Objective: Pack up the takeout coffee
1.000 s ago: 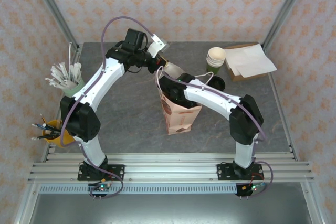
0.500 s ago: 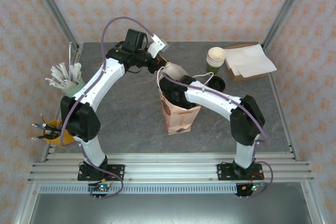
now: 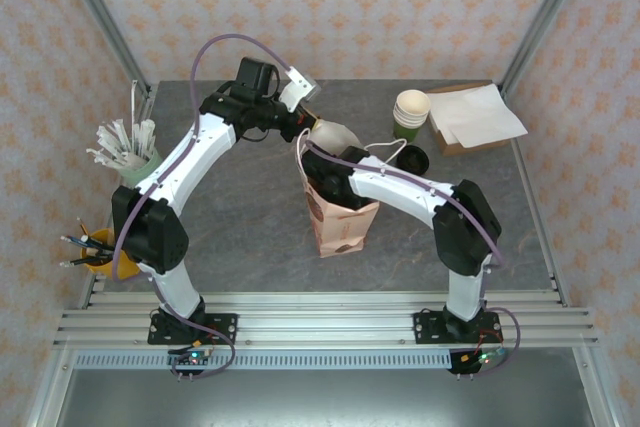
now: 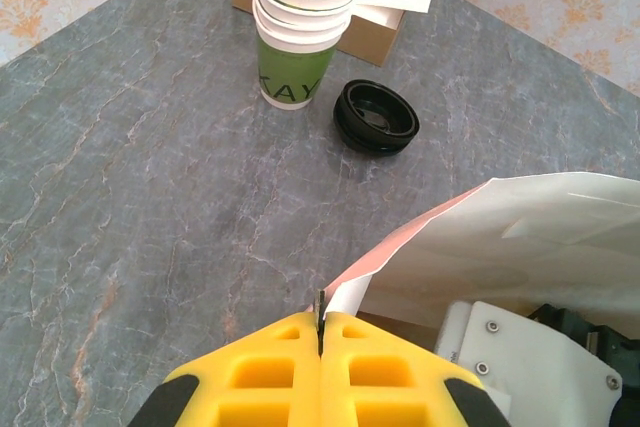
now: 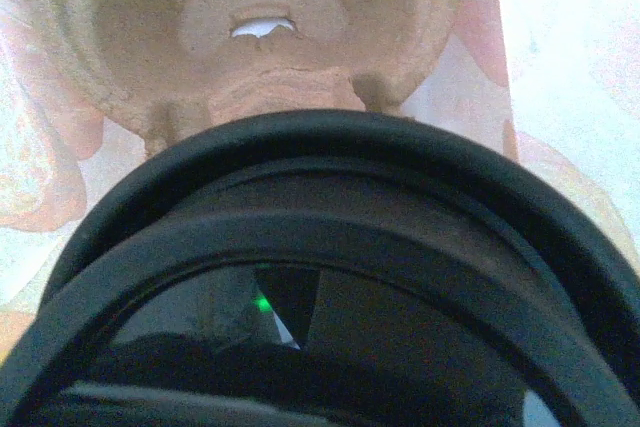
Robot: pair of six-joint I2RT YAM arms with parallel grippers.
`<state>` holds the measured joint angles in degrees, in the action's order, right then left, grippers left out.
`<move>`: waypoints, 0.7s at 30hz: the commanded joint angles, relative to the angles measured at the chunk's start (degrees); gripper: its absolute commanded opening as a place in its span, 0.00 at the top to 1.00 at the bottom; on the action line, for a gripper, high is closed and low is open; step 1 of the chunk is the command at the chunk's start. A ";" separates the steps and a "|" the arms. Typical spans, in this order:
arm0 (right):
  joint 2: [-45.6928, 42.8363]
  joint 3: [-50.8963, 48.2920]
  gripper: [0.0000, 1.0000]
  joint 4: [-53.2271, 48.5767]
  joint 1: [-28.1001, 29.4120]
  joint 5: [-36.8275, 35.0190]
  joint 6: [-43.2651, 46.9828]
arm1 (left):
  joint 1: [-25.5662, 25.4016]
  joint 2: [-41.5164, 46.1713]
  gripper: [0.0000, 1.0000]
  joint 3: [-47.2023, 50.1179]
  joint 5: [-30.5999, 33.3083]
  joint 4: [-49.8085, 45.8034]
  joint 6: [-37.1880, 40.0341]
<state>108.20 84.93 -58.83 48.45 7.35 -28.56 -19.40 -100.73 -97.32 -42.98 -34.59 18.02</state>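
The left gripper (image 4: 320, 325) has its yellow jaws pressed together on the rim of the paper bag (image 4: 520, 237), pinching the white-lined edge at the bag's far left corner. The right gripper (image 3: 326, 184) is sunk into the bag's open mouth, and its jaws are spread.

In the right wrist view a round black lid sits right against the lens, low inside the bag. It is most likely the top of the takeout coffee (image 5: 300, 152), though the cup wall is hidden. A brown moulded-pulp holder (image 5: 270, 37) lies beyond it, between the bag's pink-printed walls.

The bag stands upright on the grey table (image 3: 230, 237). To its far right lies a loose black lid (image 4: 375, 117), with a stack of green cups (image 4: 295, 47) near it but apart. A cardboard box (image 4: 375, 37) topped with white paper lies just to the right of the stack.

Well to the bag's left stand a pale mint cup of white sticks (image 3: 130, 152) and — nearer the arm bases — a yellow cup of pens (image 3: 100, 247).
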 commanded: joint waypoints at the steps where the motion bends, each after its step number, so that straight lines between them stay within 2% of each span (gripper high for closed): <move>1: 11.79 -10.06 0.52 -2.67 0.80 6.24 2.25 | -0.03 1.84 1.00 1.24 0.53 -0.12 -0.33; 21: 21.10 -18.81 0.54 4.54 1.54 9.54 2.08 | -0.03 3.34 1.00 3.21 0.27 0.56 -0.84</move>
<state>109.03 81.14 -48.99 48.49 6.17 -25.80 -19.40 -98.96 -95.29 -42.98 -33.56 17.82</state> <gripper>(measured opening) 0.804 0.044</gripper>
